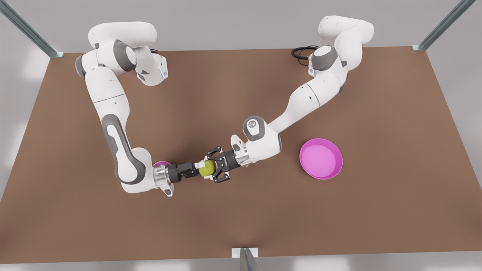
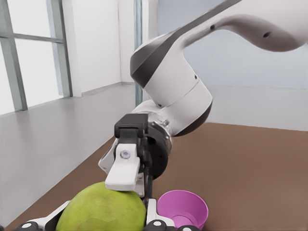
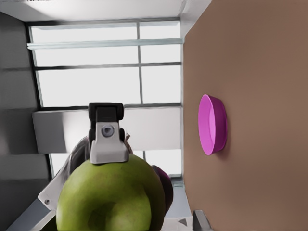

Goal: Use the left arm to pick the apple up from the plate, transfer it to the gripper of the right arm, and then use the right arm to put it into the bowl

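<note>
- The apple [image 1: 206, 168] hangs above the table [image 1: 241, 226], between the two pincers, near the middle.
- The left pincer [image 1: 196, 168] is closed on it from the front view's left.
- The right pincer [image 1: 214, 169] has its fingers spread around the apple; I cannot tell if they press it.
- The step in hand seems the transfer.
- Next, I think, the right must clamp, the left release, before going to the bowl [image 1: 321, 158].

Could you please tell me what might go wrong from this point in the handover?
1. The apple hangs above the table, with the left gripper shut on it and the right gripper at its opposite side. If the left releases before the right holds firmly, the apple could drop and roll.
2. The bowl sits off toward the front view's left, so a shallow hold might slip during the carry.
</note>
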